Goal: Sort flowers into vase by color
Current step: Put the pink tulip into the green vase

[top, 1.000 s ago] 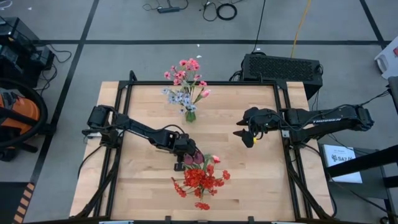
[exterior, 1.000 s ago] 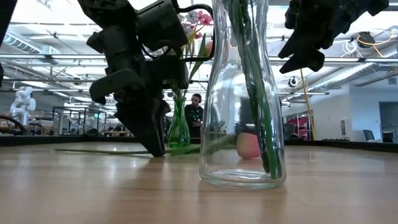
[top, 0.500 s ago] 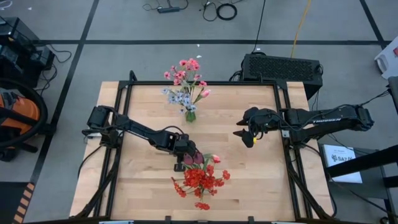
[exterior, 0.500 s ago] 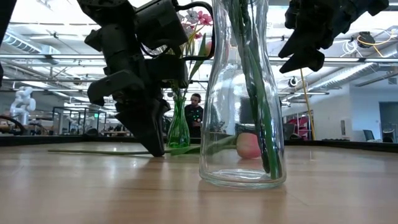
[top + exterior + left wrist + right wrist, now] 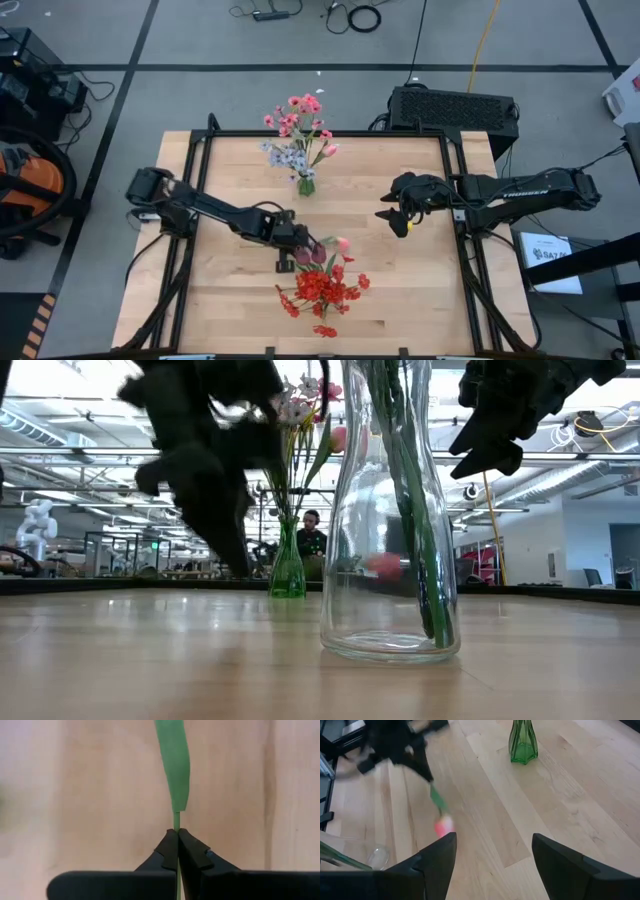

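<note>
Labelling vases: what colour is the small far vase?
Green glass vase, clearest in the right wrist view.

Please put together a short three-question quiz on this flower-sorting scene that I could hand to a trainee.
1. True or false: the left gripper is shut on a thin green stem.
2. What colour is the small vase at the far side of the table? A clear, B green, C blue.
3. Fill in: the right gripper waits with its fingers ____.

Key:
1. True; the stem belongs to the pink bud, lifted off the table.
2. B; the clear vase holds the red flowers.
3. Open, holding nothing.
</note>
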`<state>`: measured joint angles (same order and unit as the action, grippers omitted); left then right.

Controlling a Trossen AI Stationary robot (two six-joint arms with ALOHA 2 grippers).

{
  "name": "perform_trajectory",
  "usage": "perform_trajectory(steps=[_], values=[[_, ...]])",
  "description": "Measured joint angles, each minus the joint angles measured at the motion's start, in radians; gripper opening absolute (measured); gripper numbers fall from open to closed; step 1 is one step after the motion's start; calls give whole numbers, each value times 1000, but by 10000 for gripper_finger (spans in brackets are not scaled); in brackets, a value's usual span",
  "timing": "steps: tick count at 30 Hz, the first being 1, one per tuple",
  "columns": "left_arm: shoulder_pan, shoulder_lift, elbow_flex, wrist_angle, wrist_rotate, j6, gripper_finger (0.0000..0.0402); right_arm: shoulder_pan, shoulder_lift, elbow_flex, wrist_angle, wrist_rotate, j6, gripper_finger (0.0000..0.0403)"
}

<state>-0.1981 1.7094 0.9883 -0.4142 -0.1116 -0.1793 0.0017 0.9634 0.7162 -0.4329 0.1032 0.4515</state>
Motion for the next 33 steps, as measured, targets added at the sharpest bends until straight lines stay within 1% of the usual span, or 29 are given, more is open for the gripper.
perform_trajectory(steps=[3,5,7,9,12,14,17,20,23,26,29,31,33], values=[[-16,-84,0,-86,-105,-25,2,0,0,0,0,0,0,251],[-30,-148,-1,-116,-165,-26,2,0,0,0,0,0,0,251],[-42,-218,-3,-105,-220,-26,1,0,0,0,-4,0,0,251],[-53,-290,-30,-79,-275,-27,1,0,0,0,-3,0,0,251],[-67,-401,-94,26,-374,-49,1,0,0,0,-3,0,5,251],[-80,-470,-147,158,-435,-30,1,0,0,0,-3,0,5,251],[-95,-546,-243,372,-495,52,0,0,0,0,-1,1,8,251],[-96,-589,-339,638,-530,154,0,0,0,0,2,3,8,251],[-86,-591,-430,957,-536,275,0,0,0,0,5,18,8,251],[-71,-573,-509,1267,-507,405,0,0,0,0,14,45,8,251],[-51,-559,-581,1516,-450,513,0,0,0,0,20,68,8,251],[-30,-554,-616,1628,-407,557,0,0,0,0,18,86,8,251],[-5,-553,-642,1706,-354,583,0,0,0,0,18,89,7,251]])
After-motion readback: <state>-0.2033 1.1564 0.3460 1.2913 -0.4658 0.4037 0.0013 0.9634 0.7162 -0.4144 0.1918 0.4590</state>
